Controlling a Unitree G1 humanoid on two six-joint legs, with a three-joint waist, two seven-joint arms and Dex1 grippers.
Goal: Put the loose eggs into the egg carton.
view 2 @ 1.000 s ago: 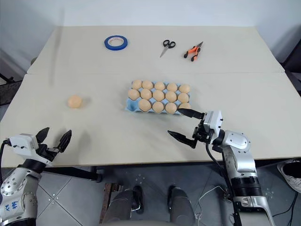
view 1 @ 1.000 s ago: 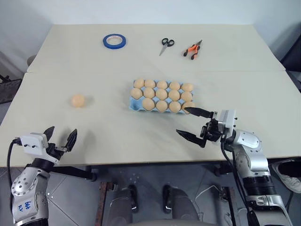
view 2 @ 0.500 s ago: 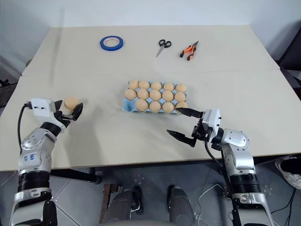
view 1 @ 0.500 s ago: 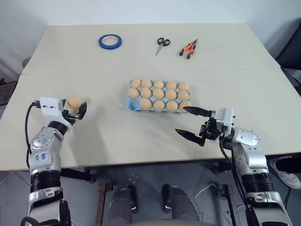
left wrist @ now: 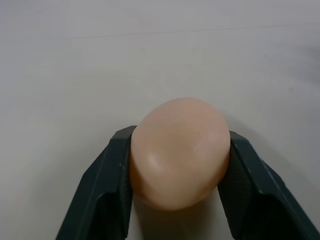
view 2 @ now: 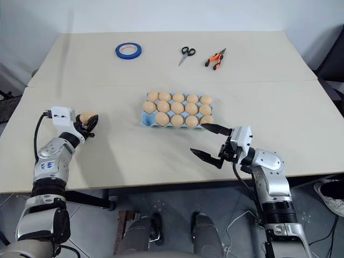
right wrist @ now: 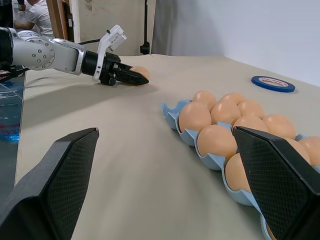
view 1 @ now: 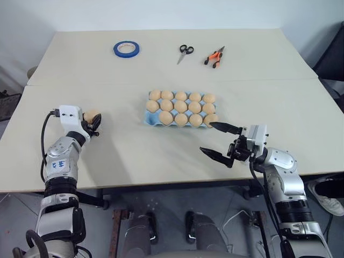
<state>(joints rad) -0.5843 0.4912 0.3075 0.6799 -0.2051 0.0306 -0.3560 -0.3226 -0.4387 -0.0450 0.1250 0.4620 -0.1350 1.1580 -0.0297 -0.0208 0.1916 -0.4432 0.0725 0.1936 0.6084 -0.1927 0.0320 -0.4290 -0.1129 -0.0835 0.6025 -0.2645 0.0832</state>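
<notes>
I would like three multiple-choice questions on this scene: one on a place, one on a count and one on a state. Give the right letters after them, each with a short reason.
1. Where is the carton's empty cup?
A. near left corner
B. centre
C. far right corner

2. How many eggs lie in the carton?
A. 10
B. 14
C. 15

3. The left gripper is:
A. open above the table
B. shut on an egg
C. shut on the tape

Answers:
1 A: a bare blue cup shows at that corner.
2 B: the rows hold five, five and four.
3 B: both fingers press the egg's sides.
</notes>
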